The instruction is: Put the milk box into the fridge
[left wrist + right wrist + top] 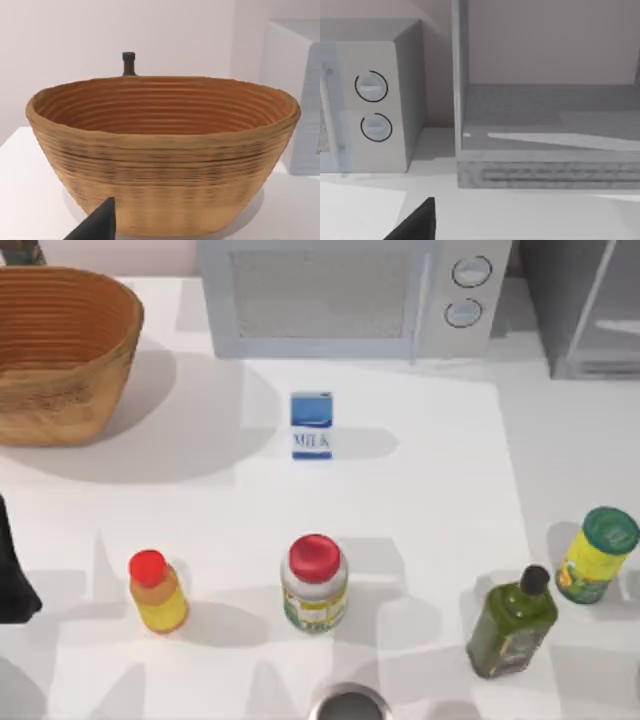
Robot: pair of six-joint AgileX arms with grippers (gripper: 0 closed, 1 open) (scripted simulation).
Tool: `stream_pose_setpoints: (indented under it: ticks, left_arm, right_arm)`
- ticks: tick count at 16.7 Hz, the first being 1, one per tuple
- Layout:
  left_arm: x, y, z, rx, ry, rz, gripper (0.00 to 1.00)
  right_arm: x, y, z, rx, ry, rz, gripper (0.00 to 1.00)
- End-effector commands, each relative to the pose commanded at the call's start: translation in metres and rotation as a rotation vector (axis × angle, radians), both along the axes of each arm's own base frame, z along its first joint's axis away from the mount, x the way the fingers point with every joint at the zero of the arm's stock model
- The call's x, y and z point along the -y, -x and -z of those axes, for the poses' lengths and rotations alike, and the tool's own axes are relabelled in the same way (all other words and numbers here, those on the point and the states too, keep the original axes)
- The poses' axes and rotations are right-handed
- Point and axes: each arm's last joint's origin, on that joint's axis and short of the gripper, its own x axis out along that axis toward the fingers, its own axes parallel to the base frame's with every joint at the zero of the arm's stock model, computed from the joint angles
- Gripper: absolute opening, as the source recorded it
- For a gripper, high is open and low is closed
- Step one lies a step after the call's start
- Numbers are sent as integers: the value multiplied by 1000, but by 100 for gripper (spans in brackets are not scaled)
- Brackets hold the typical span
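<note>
The milk box (311,425) stands upright on the white table, blue on top with a white band reading MILK, in front of the microwave. At the back right corner stands the grey fridge (585,310), cut off by the picture edge. The right wrist view faces the fridge (545,165), with a pale slanted bar across its front. My left arm (12,570) is a dark shape at the table's left edge, far from the milk box. A dark piece of my left gripper (97,225) shows before the basket. A dark piece of my right gripper (417,222) shows facing the fridge.
A light-grey microwave (350,295) with two dials stands at the back. A woven basket (60,350) sits back left, a dark bottle (129,64) behind it. Along the front stand a red-capped yellow bottle (157,592), a red-capped white jar (314,582), a green oil bottle (512,625) and a green-lidded can (598,555).
</note>
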Motion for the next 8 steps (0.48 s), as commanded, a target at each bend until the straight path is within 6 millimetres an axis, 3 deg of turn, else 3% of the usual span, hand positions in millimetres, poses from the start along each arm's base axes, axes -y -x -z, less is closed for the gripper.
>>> stream_pose_setpoints:
  ticks: [4, 8]
  left_arm:
    - [0, 0, 0, 0, 0, 0, 100]
    - [0, 0, 0, 0, 0, 0, 100]
  right_arm:
    - [-3, 0, -8, 3, -13, -18, 100]
    - [-18, -6, -47, -9, -81, -95, 100]
